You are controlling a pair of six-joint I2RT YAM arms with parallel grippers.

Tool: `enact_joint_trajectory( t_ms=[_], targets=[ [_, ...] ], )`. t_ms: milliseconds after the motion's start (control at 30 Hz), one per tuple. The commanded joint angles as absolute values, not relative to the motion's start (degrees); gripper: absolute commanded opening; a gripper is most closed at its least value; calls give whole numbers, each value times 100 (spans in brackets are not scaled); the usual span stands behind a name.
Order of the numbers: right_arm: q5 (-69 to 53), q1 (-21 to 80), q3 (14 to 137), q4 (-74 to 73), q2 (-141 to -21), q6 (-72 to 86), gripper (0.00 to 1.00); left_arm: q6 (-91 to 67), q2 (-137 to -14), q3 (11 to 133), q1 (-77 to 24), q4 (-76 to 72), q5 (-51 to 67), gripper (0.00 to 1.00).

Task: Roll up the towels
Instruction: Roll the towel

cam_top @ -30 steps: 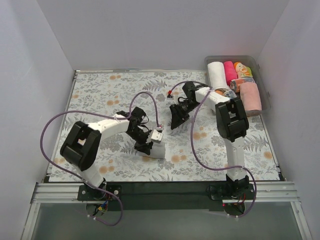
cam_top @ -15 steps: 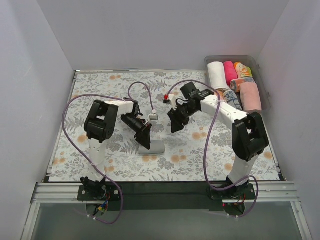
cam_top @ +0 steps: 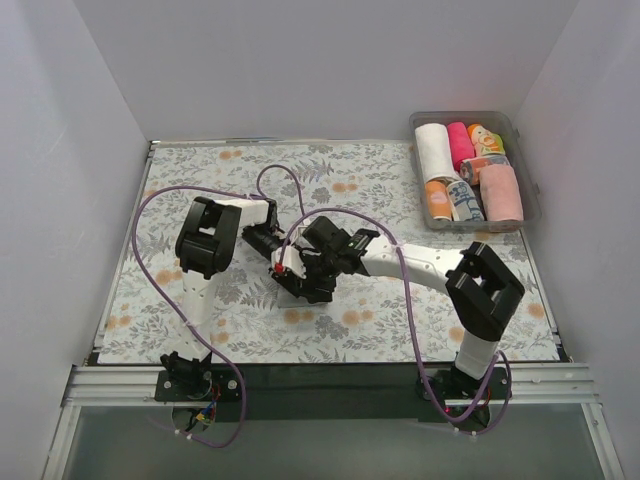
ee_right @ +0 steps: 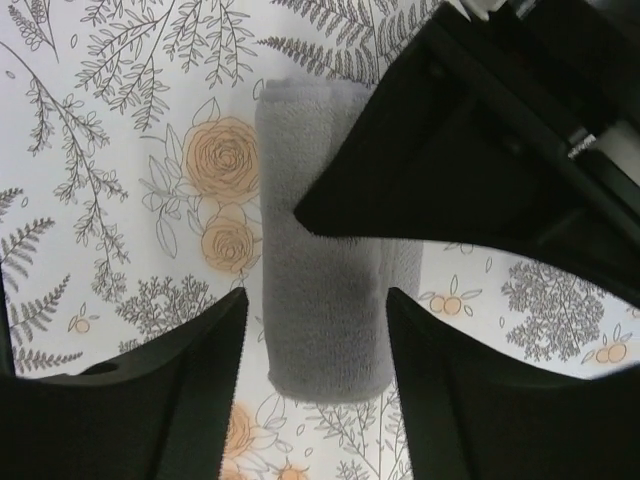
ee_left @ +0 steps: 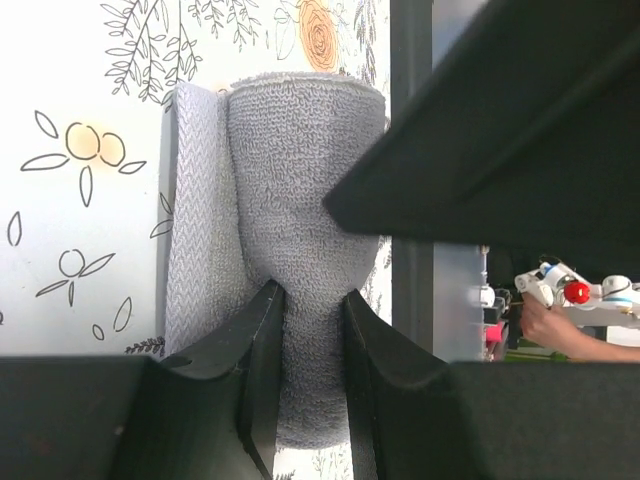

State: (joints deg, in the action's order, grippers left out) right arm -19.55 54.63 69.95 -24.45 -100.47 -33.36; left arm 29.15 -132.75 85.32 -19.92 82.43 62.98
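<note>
Nearest, two arms rise from the near edge of the surface (cam_top: 200,170) and bend inward. The left arm (cam_top: 205,238) and right arm (cam_top: 420,265) meet a little to the near side of the middle. Under their wrists lies the grey towel (ee_left: 300,170), a roll on the floral print that is mostly hidden in the top view.

The left jaws are closed on it. Their fingers (ee_left: 260,380) pinch one end of the roll so that the cloth narrows between them, and a flat layer of the same cloth lies along the roll's side.

The right jaws are open and hang just over the towel, one finger (ee_right: 215,340) on each side of it. That finger stands clear of the cloth, with print showing in the gap. It is not possible to tell whether the other one touches the roll. The dark body of the left jaws crosses the far part of the right wrist view, over the roll.

Farther off, in the far right corner, a clear bin (cam_top: 460,114) holds rolls (cam_top: 432,150) in white, pink and orange. It is well apart from the left arm, but the right arm passes close to its near edge.
</note>
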Motion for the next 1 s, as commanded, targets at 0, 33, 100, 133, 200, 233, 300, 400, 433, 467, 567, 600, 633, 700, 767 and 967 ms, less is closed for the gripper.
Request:
enact_joint_trajectory(
  t_ms=[0, 33, 100, 133, 200, 233, 300, 400, 433, 467, 567, 600, 633, 700, 767, 967],
  targets=[
    [-1775, 5607, 6926, -1934, -10248, -3639, 52, 3226, -13605, 8552, -1907, 6987, 4878, 6],
    [-1793, 5616, 6891, -1934, -10344, -3656, 43, 3217, -13597, 8569, -1899, 6979, 4895, 8],
    [-1819, 5616, 6777, -1951, -10423, -3682, 34, 3173, -13544, 8587, -1864, 6943, 4948, 10],
    [-1837, 5616, 6742, -1960, -10476, -3683, 24, 3155, -13527, 8578, -1846, 6917, 4992, 11],
    [-1933, 5590, 6645, -2021, -10494, -3691, 13, 3059, -13413, 8552, -1750, 6838, 5149, 19],
    [-1994, 5555, 6618, -2056, -10494, -3691, 3, 3024, -13360, 8534, -1714, 6760, 5220, 23],
    [-2170, 5511, 6601, -2171, -10494, -3691, 1, 2901, -13184, 8508, -1539, 6706, 5334, 40],
    [-2442, 5370, 6627, -2408, -10529, -3674, 1, 2769, -12877, 8499, -1223, 6636, 5572, 51],
    [-2513, 5309, 6670, -2478, -10564, -3665, 1, 2760, -12772, 8482, -1126, 6627, 5677, 53],
    [-2566, 5274, 6706, -2635, -10599, -3648, 1, 2760, -12553, 8481, -907, 6610, 5704, 54],
    [-2926, 5089, 6960, -2960, -10810, -3498, 1, 2672, -11921, 8359, -537, 6417, 5818, 55],
    [-3109, 5037, 7039, -3049, -10880, -3455, 1, 2628, -11718, 8132, -293, 6320, 5827, 55],
    [-3190, 4923, 7110, -3119, -11029, -3402, 1, 2515, -11490, 7982, -194, 6050, 5792, 55],
    [-3443, 4826, 7373, -3304, -11188, -3261, 1, 2356, -10699, 7535, -10, 5618, 5590, 55],
    [-3568, 4711, 7610, -3497, -11443, -3156, 1, 2364, -9858, 6832, -9, 5187, 5311, 55],
    [-3849, 4456, 7892, -3665, -11882, -2988, 1, 2707, -7949, 5294, -351, 4361, 4695, 60]
  ],
)
